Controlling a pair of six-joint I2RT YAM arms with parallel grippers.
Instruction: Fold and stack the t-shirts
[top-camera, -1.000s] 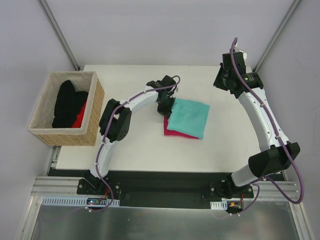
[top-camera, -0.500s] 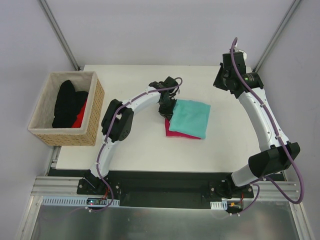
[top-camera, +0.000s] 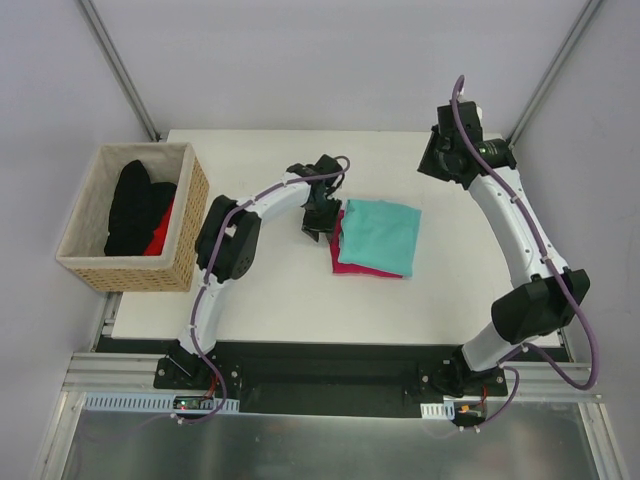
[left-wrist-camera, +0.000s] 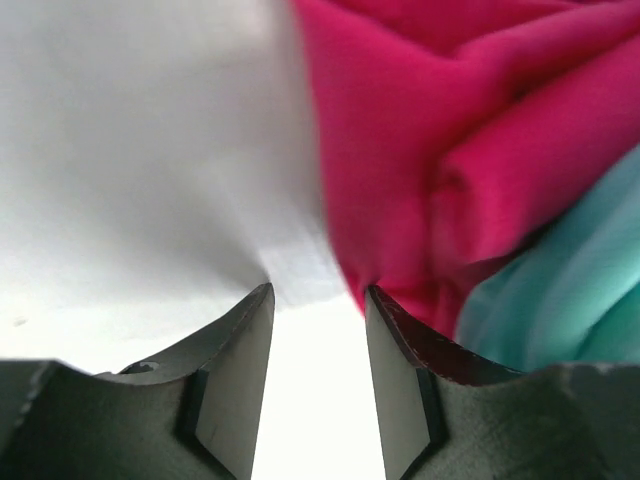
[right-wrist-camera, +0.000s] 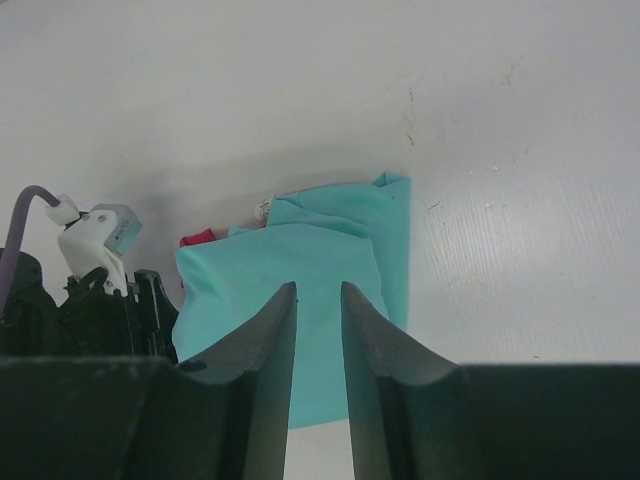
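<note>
The teal shirt lies folded on the folded pink shirt on the table, left fingers spread empty beside them, right fingers slightly parted and empty, but more clothes are still in the basket, so the task does not look done.

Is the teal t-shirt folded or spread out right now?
Folded. The teal t-shirt is a compact rectangle, no sleeves sticking out, lying on the pink t-shirt, whose edges peek out beneath.
</note>
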